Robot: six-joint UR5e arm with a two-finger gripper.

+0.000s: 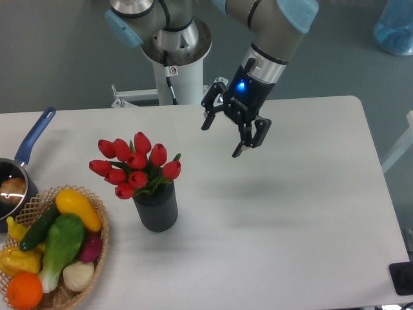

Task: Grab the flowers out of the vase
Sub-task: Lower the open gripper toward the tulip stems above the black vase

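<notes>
I see flowers (pixel 133 165) standing in vase (pixel 155 205), red buds bunched above rim, leaves showing at right. Vase upright on desk (pixel 290 213), left of centre. Basket (pixel 97 248) of vegetables just left of vase, near but apart. Pan (pixel 19 169) with blue handle at left edge, behind basket. My hand (pixel 222 137) hangs above desk, up and right of flowers, well apart, fingers spread wide, nothing between them, blue light lit on wrist. Arm base (pixel 175 58) behind desk.
</notes>
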